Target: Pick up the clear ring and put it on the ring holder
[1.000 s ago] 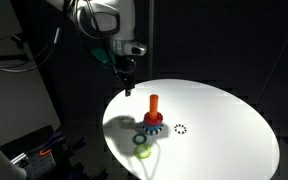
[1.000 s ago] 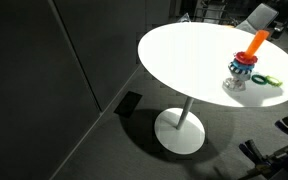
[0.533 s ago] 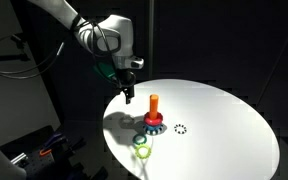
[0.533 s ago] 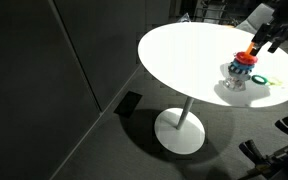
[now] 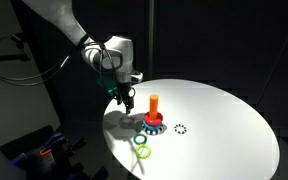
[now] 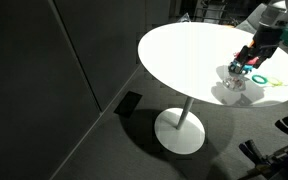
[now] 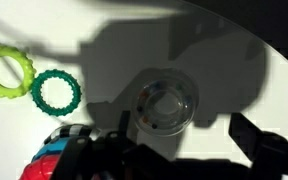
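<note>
The clear ring (image 7: 164,105) lies flat on the white table, glassy with small coloured glints; it also shows in an exterior view (image 6: 234,84). My gripper (image 7: 182,128) is open and empty just above it, with the ring near the left finger. In an exterior view the gripper (image 5: 124,102) hangs low over the table, to the left of the ring holder (image 5: 153,115), an orange peg on a red collar and blue toothed base. The holder's red and blue base shows at the bottom left of the wrist view (image 7: 59,160).
A yellow-green toothed ring (image 7: 6,70) and a dark green ring (image 7: 56,93) lie beside the holder. A black-and-white dotted ring (image 5: 181,128) lies to the holder's right. The round white table (image 5: 224,120) stands on a pedestal (image 6: 180,130); its edge is near the gripper.
The gripper has come down from above the table and moved in beside the holder, over the clear ring. The rings and the holder have not moved.
</note>
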Controlling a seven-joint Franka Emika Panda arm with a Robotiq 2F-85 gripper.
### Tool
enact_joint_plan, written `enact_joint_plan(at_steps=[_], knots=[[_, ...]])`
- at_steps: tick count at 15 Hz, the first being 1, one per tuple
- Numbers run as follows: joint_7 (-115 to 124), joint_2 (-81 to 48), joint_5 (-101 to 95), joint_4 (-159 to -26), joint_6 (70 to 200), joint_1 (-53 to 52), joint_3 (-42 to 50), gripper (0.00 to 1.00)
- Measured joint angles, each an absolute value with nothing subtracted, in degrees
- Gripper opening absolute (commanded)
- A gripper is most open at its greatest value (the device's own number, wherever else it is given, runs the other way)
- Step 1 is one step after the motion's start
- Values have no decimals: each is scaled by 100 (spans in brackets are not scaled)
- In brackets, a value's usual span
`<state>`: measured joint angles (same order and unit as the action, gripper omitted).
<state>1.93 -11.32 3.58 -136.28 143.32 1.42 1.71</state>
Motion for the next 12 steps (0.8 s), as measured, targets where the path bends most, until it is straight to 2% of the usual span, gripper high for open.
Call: enact_joint_plan(at_steps=[12], knots=[[538,-1786,358,-13552,14925,68,161,100]])
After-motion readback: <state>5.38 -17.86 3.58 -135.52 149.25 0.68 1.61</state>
